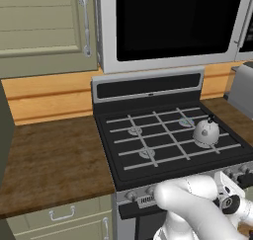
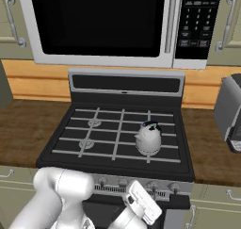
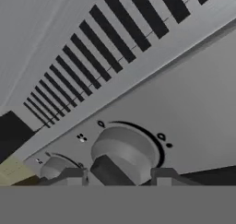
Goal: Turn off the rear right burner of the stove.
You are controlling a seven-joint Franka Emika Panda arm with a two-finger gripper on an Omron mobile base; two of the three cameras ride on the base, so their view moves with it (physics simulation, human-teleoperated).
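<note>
arm (image 1: 190, 204): glossy white rounded links | joints: dark rings | wrist: flat white block | finger tips (image 3: 73, 176): small, dark grey

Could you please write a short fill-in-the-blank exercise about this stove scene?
1. The white kettle stands on the ___ side of the stove.
2. Above the stove hangs a ___ with a dark door.
3. In the hand view, the claw has its two tips on either side of a round ___.

Missing words: right; microwave; knob
</note>
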